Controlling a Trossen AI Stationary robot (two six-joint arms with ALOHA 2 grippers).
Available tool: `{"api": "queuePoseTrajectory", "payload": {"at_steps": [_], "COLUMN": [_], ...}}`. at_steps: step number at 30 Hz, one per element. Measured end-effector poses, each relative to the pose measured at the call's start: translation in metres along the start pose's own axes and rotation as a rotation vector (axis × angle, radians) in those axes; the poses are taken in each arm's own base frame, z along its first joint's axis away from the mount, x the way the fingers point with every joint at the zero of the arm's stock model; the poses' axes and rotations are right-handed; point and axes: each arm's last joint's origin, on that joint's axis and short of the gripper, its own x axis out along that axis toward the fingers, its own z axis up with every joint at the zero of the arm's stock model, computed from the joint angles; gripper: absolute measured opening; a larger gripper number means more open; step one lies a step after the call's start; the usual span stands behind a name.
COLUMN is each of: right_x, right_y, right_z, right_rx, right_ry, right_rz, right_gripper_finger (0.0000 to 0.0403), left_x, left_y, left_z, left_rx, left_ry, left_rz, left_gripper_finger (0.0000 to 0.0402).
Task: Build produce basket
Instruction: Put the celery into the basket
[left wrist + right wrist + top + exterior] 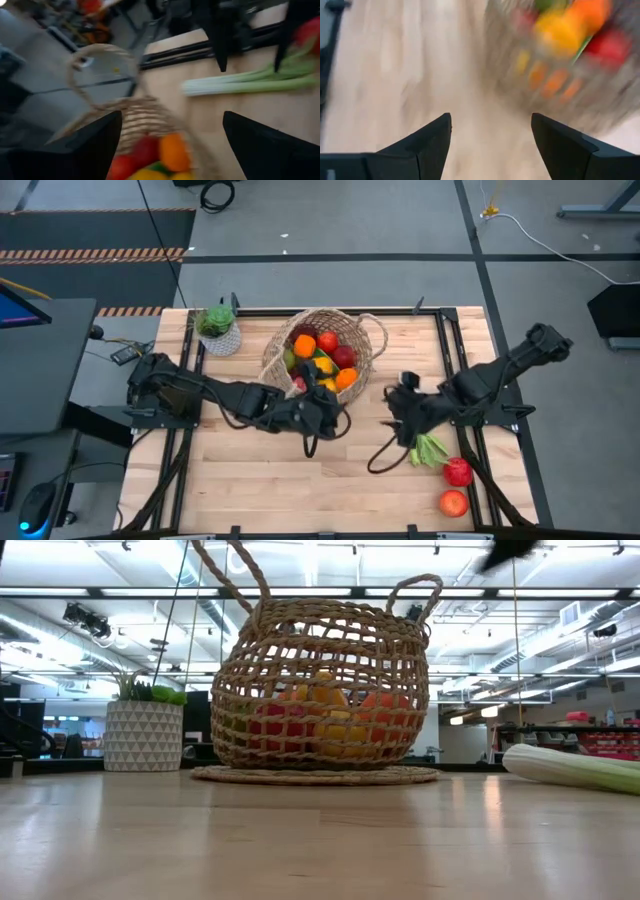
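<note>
Overhead: two red apples (457, 472) loose on bench (250, 490) near right corner, beside leek (430, 450). Table-level view: leek white stalk only, no apples.

Basket (325, 350) – tan open-weave wicker, two loop handles, round mat base, rear centre of bench. Contents: oranges, red apples, yellow lemon, green piece.

Potted plant (217, 330) – white pot, just left of basket.

Left tool (322, 395) – jaws spread, empty, at basket's front rim.

Right tool (400, 412) – jaws apart, empty, between basket and leek.
</note>
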Motion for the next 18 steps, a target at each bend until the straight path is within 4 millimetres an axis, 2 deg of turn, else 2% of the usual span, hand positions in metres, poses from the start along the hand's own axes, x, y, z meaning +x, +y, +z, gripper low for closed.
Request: {"api": "queuePoseTrajectory", "payload": {"at_steps": [3,6,14,18], "right_x": [-0.002,-0.001,0.007,0.008], "right_y": [0.009,0.017,0.031,0.035], "right_z": [-0.019,-0.042,-0.096,-0.111], "right_rx": [0.098,0.179,0.344,0.377], "right_ry": [0.178,0.313,0.612,0.672], "right_rz": [0.029,-0.032,-0.144,-0.164], "right_gripper_finger": [0.0279,0.0279,0.0279,0.0279], "left_x": [0.0,0.008,0.054,0.073], "left_y": [-0.009,-0.018,-0.055,-0.066], "left_z": [-0.001,-0.002,-0.015,-0.018], "left_rx": [-0.045,-0.074,-0.046,-0.075], "left_ry": [-0.003,-0.005,-0.03,-0.072], "left_rz": [-0.112,-0.208,-0.315,-0.431], "left_gripper_finger": [0.0354,0.0354,0.0354,0.0354]}}
